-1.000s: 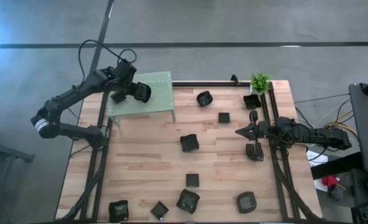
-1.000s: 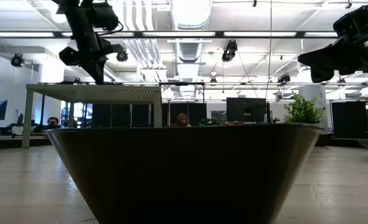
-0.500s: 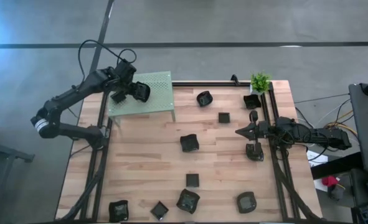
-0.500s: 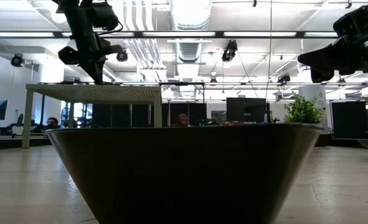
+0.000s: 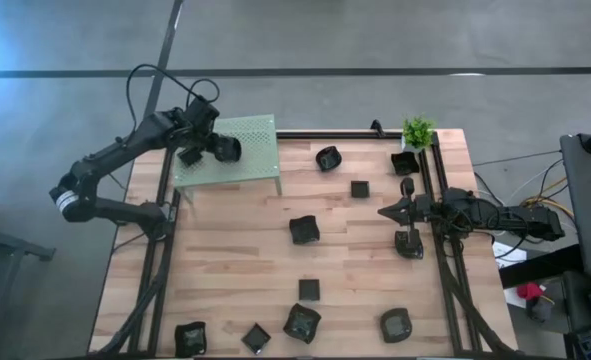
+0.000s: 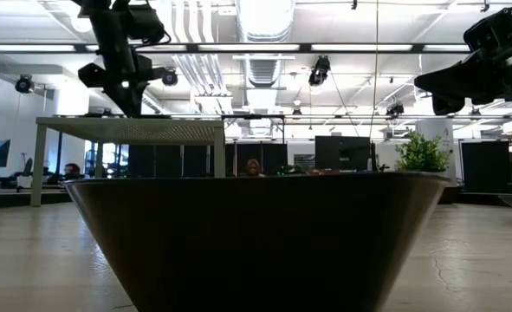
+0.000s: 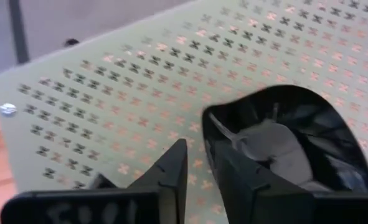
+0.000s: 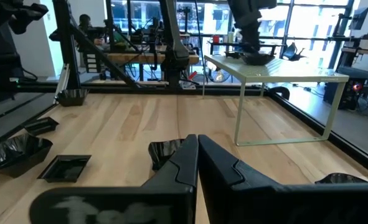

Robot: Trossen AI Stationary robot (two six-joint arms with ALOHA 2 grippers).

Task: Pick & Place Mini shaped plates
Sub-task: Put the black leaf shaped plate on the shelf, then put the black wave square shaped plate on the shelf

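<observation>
The left gripper's (image 7: 199, 158) jaws stand slightly apart astride the rim of a round plate (image 7: 283, 143), one finger inside the dish and one outside. A strip of the green platform (image 7: 109, 93) shows between them. The right gripper's (image 8: 196, 142) jaws are pressed together on nothing. It hangs idle near the table's (image 5: 225, 260) right edge, pointing in over the wood.

The step in hand looks like the release. The plate (image 5: 227, 149) lies on the platform (image 5: 257, 133), which stands at the table's far left corner, and the left gripper (image 5: 213, 148) is right over it. The placing of this plate seems all but finished.

The next move probably calls for the left gripper to lift straight up, so neither finger drags the rim and tips the dish. It would then travel to one of the plates left on the wood. Several lie there: some toward the far edge (image 5: 328, 158), some in the middle (image 5: 304, 230), and a row along the near edge (image 5: 302, 322).

Compared with a second ago, the left jaws have opened from a tight pinch. In the high view the plate now looks a little more compact, as if it had settled flat. The arm itself has barely shifted. The right arm and the loose plates have not moved.
</observation>
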